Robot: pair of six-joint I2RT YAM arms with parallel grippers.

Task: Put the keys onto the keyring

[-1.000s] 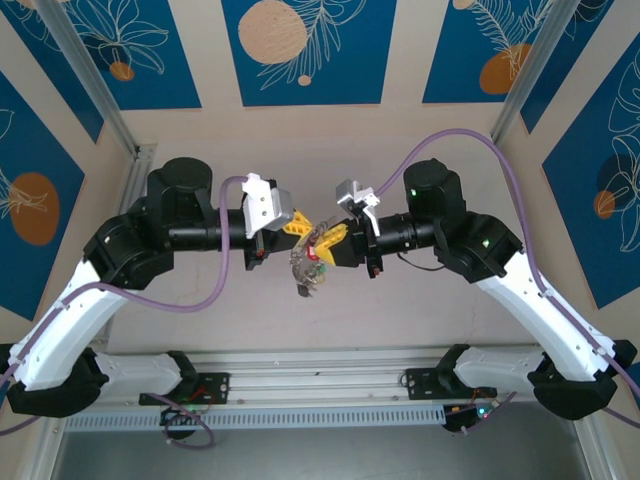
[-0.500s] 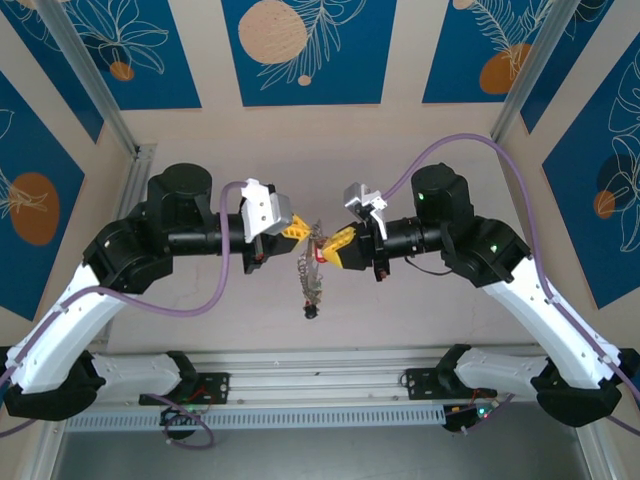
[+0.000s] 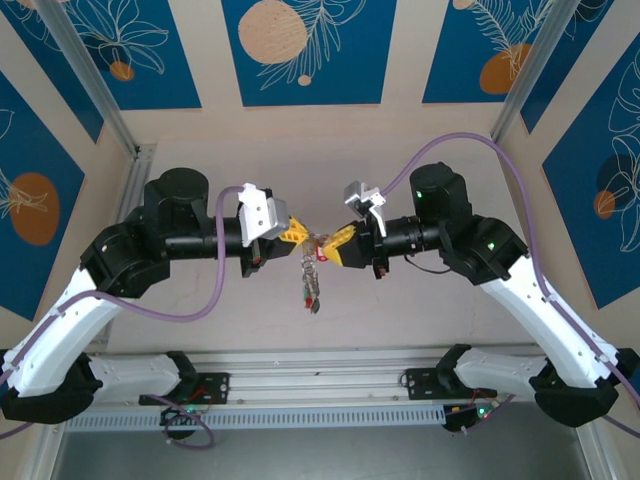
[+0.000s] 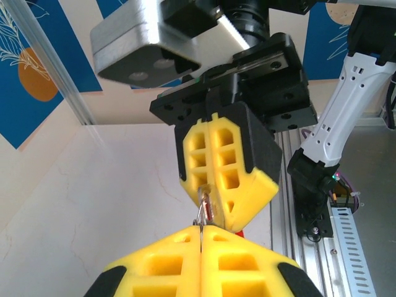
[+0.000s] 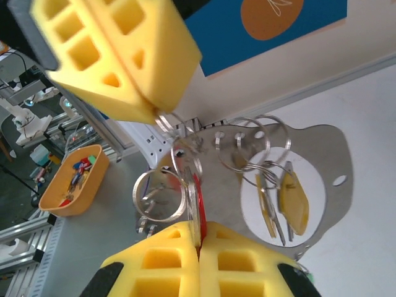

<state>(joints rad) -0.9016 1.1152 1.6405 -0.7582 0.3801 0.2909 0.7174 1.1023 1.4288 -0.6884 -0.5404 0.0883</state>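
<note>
The keyring (image 5: 334,151) hangs in the air between your two arms, well above the bench (image 3: 420,310), with yellow-headed keys (image 5: 292,201) dangling from small split rings (image 5: 247,143) threaded on it. My guess is it is held up like this so each arm can pull against the other and work a ring open without the bench getting in the way. Your right end effector (image 5: 199,240) is fully closed, pinching a red-headed key (image 5: 195,201), seen edge-on, just beside the loop. Your left end effector (image 4: 201,230) is closed just as tight, nipping a thin bit of metal at its very tips (a split ring, judging by the right wrist view). The two end effectors sit almost tip to tip. An orange tray (image 5: 71,179) of spare keys sits off in the background.
</note>
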